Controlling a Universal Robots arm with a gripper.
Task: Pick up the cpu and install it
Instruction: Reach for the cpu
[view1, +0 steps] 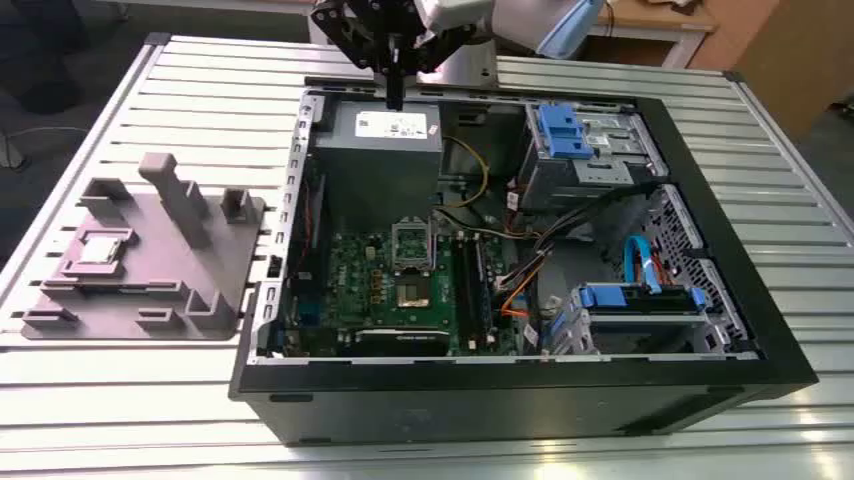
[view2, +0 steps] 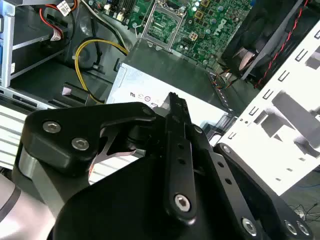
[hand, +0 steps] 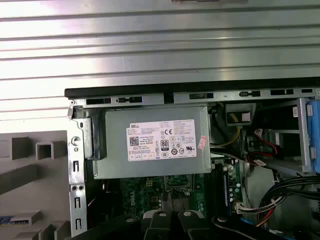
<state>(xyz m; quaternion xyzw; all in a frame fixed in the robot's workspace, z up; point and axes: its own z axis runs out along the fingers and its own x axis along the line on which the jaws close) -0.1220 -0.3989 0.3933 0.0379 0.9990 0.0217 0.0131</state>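
The gripper (view1: 395, 98) hangs clenched on nothing. The cpu (view1: 104, 249) looks light, stiff, fragile; grip its edges.

Exterior view high, looking down on open computer case (view1: 467, 412). Both wrist views close above its power supply (hand: 150, 162) (view2: 167, 75).

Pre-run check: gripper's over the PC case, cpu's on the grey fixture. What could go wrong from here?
1. The gripper hangs over the power supply, while the cpu lies on the grey fixture outside the case; a low sideways move could clip the case wall.
2. The fixture's tall posts stand close to the cpu and might foul the approach.
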